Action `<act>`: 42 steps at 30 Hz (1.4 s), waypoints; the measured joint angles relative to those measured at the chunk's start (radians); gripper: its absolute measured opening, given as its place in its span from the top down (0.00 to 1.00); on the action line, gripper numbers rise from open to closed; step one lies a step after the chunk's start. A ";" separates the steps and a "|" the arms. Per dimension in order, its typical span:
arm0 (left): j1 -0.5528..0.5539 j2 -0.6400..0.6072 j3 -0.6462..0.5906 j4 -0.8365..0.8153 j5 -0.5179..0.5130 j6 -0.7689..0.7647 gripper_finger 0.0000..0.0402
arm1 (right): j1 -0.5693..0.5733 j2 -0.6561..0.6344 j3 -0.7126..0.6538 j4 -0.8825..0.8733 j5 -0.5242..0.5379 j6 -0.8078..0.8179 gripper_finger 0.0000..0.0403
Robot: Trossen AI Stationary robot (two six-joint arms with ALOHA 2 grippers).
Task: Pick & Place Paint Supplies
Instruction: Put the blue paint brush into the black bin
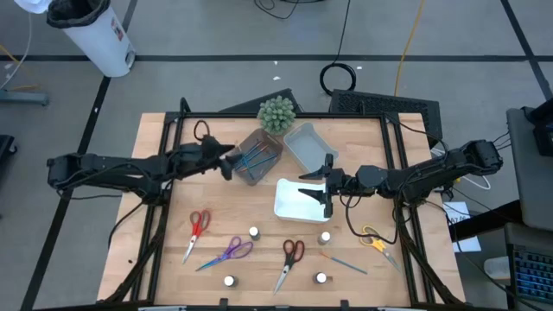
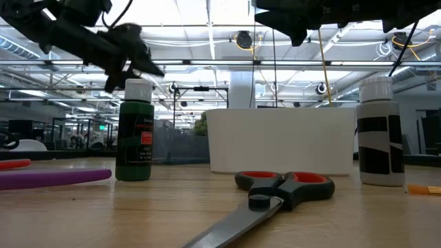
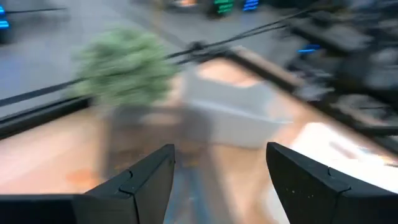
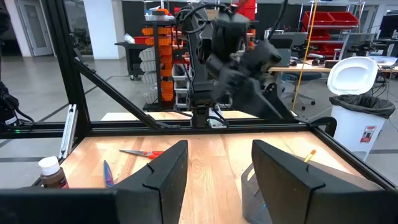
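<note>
Above the brown tray [image 1: 257, 161], left end effector [image 1: 227, 162], fingers apart.

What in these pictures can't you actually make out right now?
- Brown tray contents: high view, brushes too small to count; left wrist view is motion-blurred.
- White tray inside: low view, its front wall hides it.
- Right bottle label: low view, text unreadable.
- Left gripper fingertips: high view, dark against the tray.
</note>
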 joint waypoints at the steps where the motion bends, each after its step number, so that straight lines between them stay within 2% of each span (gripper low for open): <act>1: 0.006 0.000 0.000 -0.028 -0.050 -0.015 0.36 | 0.000 0.000 0.000 0.000 0.000 0.000 0.58; 4: 0.029 0.000 0.000 -0.089 -0.184 -0.052 0.36 | 0.000 0.000 0.000 -0.001 0.000 0.000 0.58; 7: 0.056 0.000 0.000 -0.142 -0.259 -0.080 0.36 | 0.000 0.000 0.000 -0.005 0.000 0.000 0.58; 14: 0.083 0.059 0.000 -0.198 -0.272 -0.057 0.36 | -0.012 0.000 0.000 -0.006 0.000 0.004 0.58; 19: 0.083 0.174 0.000 -0.125 -0.278 -0.008 0.36 | -0.020 0.000 0.000 -0.007 0.000 0.024 0.58; 24: 0.099 0.246 0.000 -0.052 -0.351 -0.007 0.36 | -0.020 0.000 0.000 -0.007 -0.003 0.025 0.58; 31: 0.133 0.294 0.000 -0.019 -0.311 -0.016 0.36 | -0.020 0.001 0.000 -0.021 -0.003 0.023 0.58; 38: 0.155 0.352 0.000 0.129 -0.193 -0.010 0.36 | -0.020 0.001 0.000 -0.019 -0.002 0.023 0.58; 42: 0.155 0.379 0.000 0.167 -0.183 0.009 0.36 | -0.020 0.001 0.000 -0.018 -0.002 0.023 0.58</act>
